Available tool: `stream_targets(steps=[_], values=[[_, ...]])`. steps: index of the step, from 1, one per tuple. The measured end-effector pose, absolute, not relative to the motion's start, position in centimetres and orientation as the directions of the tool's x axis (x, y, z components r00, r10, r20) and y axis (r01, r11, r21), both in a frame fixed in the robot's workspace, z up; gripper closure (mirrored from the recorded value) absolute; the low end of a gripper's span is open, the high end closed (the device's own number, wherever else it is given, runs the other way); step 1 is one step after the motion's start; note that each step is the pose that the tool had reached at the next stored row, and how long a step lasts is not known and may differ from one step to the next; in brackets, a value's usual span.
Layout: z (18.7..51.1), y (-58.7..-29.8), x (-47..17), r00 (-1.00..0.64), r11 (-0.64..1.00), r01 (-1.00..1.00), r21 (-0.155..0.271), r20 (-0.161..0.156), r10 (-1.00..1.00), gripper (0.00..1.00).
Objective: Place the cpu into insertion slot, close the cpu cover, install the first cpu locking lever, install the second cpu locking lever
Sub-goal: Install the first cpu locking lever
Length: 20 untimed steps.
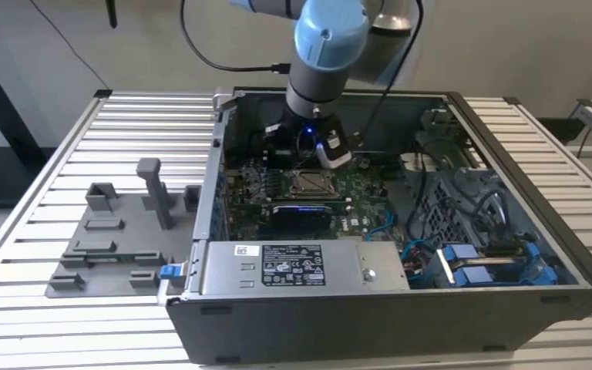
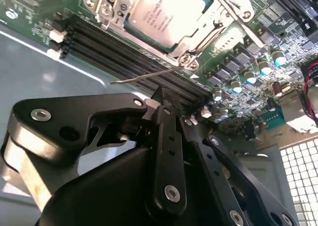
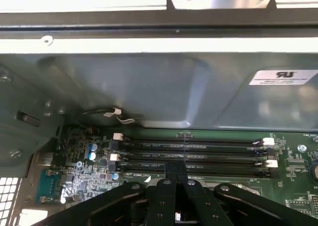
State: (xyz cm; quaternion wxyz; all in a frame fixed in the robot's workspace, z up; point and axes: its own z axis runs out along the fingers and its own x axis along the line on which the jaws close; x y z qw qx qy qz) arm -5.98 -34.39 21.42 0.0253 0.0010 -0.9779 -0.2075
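1. Your gripper (image 2: 166, 96) has its fingers pinched together on nothing, likely to make one thin pushing tip.
2. Just past the tip, a locking lever (image 2: 144, 77) sticks out, looking unhooked.
3. Farther on, the cpu (image 2: 161, 12) sits in the insertion slot (image 1: 310, 183), with the cpu cover (image 2: 199, 31) lying over it.

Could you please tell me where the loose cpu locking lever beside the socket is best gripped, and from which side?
Grip the locking lever near its free tip, where the thin rod juts clear over the memory slots. It is probably best to come from above, pinching it across its length. Nearer the cpu cover, the hinge and screws crowd it.
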Motion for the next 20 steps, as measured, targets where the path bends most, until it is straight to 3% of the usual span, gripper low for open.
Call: stream_targets(steps=[20], values=[[20.0,-34.5,-6.8,-0.999,0.915,0.003,0.405,0.035,-0.012,0.89]])
